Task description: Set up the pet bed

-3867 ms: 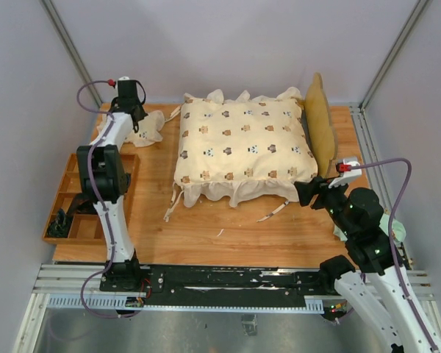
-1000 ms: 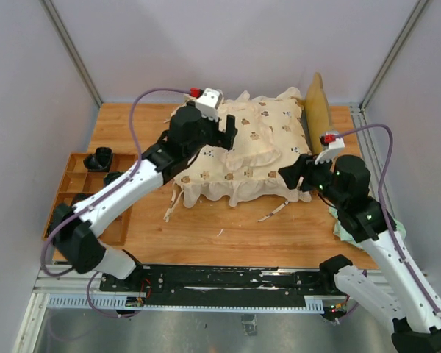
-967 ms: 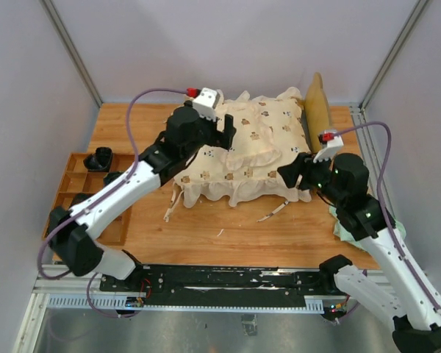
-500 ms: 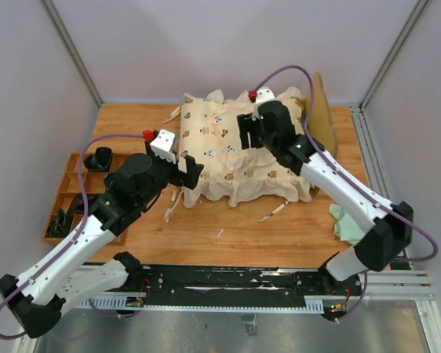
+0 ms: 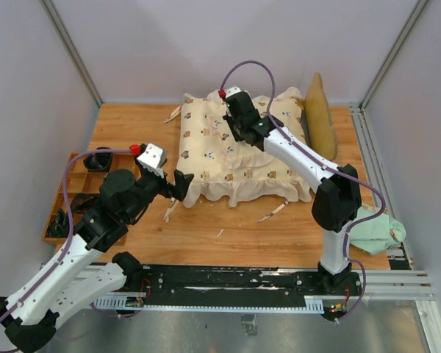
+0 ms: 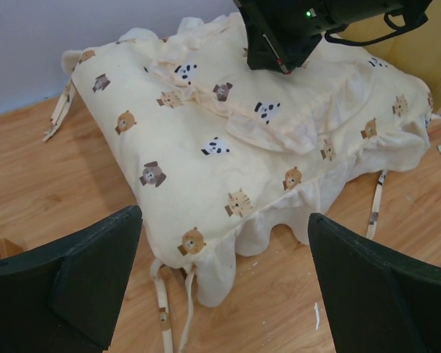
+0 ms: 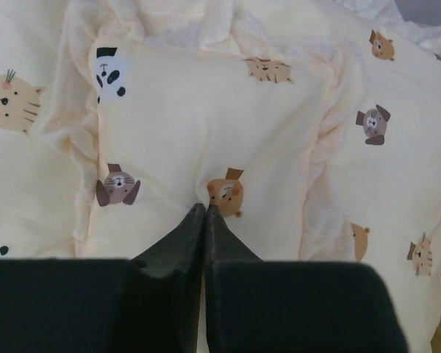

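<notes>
The pet bed is mostly hidden under a cream animal-print quilt (image 5: 235, 165) (image 6: 169, 140); only its tan headboard (image 5: 320, 118) (image 6: 426, 51) shows, at the quilt's right side. A small matching pillow (image 5: 242, 151) (image 6: 279, 121) (image 7: 206, 125) lies on top of the quilt. My right gripper (image 5: 239, 136) (image 6: 275, 51) (image 7: 206, 207) reaches over the quilt's middle, and its tips are shut on a pinch of the pillow's fabric beside a bear print. My left gripper (image 5: 182, 184) (image 6: 224, 217) hovers wide open just off the quilt's near left corner, holding nothing.
A wooden compartment tray (image 5: 66, 213) with black parts sits at the table's left edge. A green cloth (image 5: 371, 228) lies at the near right. Quilt ties (image 6: 162, 309) (image 5: 272, 213) trail onto the wood. Grey walls close in the back and sides.
My left arm pulled back from the quilt's top to its near left corner, now open. My right arm swung from the right side over the quilt and shut on the pillow.
</notes>
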{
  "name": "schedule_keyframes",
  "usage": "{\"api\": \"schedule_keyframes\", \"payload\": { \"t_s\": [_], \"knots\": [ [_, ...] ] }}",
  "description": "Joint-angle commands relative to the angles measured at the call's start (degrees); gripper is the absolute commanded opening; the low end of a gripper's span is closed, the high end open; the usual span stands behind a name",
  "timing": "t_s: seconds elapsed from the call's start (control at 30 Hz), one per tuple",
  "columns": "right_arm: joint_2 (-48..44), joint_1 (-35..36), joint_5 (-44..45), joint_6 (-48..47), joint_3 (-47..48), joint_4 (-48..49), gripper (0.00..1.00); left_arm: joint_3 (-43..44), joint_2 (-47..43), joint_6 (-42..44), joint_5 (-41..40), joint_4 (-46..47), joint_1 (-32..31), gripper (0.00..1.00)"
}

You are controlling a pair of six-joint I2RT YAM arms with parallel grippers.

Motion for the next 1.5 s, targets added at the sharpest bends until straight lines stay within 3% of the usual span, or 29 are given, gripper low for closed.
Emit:
{"api": "schedule_keyframes", "payload": {
  "t_s": [0.0,0.37,0.77,1.2,1.47],
  "knots": [
    [-2.37,0.95,2.3,-1.41,2.86,-2.76,0.0,-0.59,-0.95,2.52,-0.84,0.54,-0.02,0.99],
    [-13.82,-2.36,9.9,-6.93,-2.72,-0.51,0.0,-0.49,0.44,1.98,-3.06,-0.37,-0.04,0.99],
    [-18.3,-14.5,-3.51,-0.93,-12.33,4.34,0.0,-0.49,1.59,1.3,-3.16,-0.55,-0.02,0.99],
    [-17.81,-22.11,-8.66,-0.23,-19.63,11.28,0.0,-0.49,2.56,1.45,-3.25,-0.38,-0.02,0.99],
    [-20.32,-23.17,-9.47,0.34,-21.91,14.95,0.0,-0.41,3.41,1.4,-3.33,-0.29,-0.04,0.99]
  ]
}}
